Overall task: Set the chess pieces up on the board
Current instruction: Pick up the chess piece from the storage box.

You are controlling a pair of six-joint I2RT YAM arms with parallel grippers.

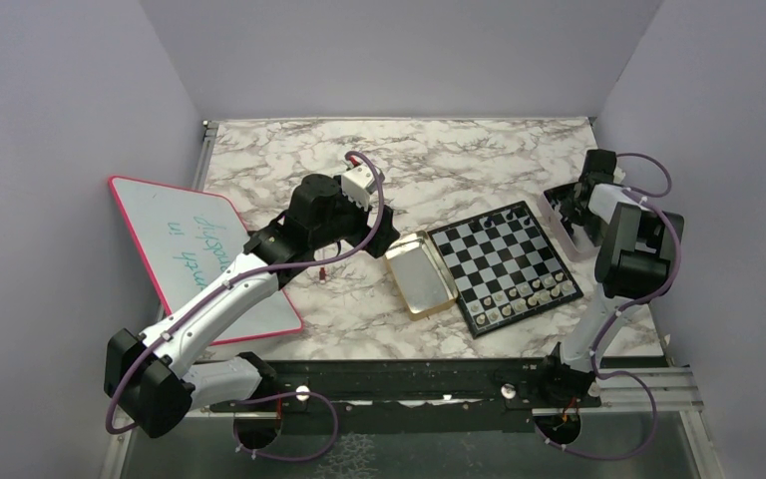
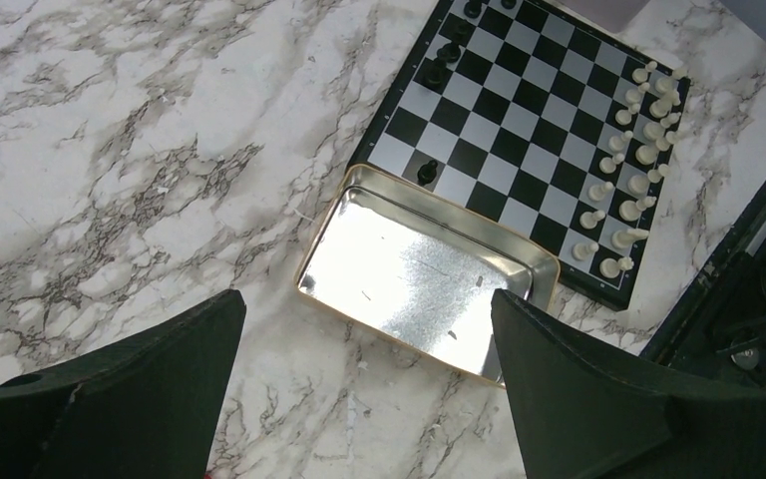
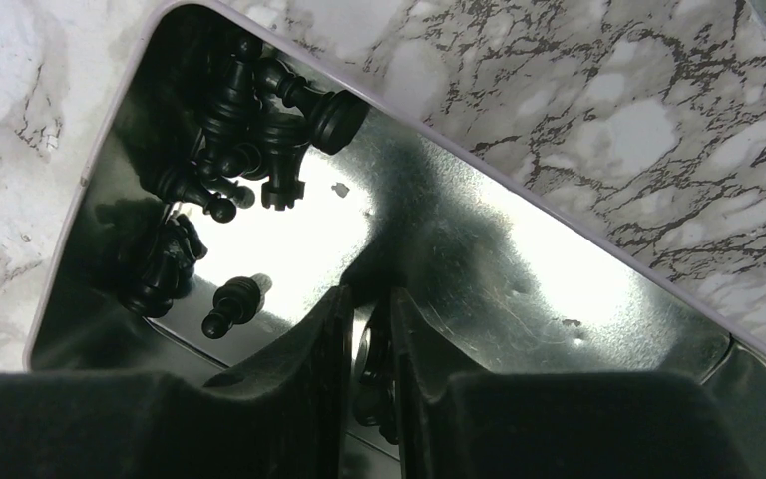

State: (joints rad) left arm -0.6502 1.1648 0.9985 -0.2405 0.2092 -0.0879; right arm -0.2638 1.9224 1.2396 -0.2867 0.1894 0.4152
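On the table (image 1: 289,160) the whiteboard (image 1: 160,215) lies left. The board (image 1: 504,249) sits right of centre, a gold tin (image 1: 419,274) touching its left edge and white pieces (image 1: 531,291) lining its near edge. Our left fingers (image 2: 140,389) gape wide, empty, beside the tin. Our right fingers (image 3: 289,399), nearly together, hang over a far-right metal tray (image 3: 479,239) of black pieces (image 3: 259,120); we cannot tell whether they grip one.

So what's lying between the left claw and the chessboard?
An open gold tin, shiny and empty inside, lies between the left gripper and the chessboard, right against the board's edge. The left wrist view shows it plainly.
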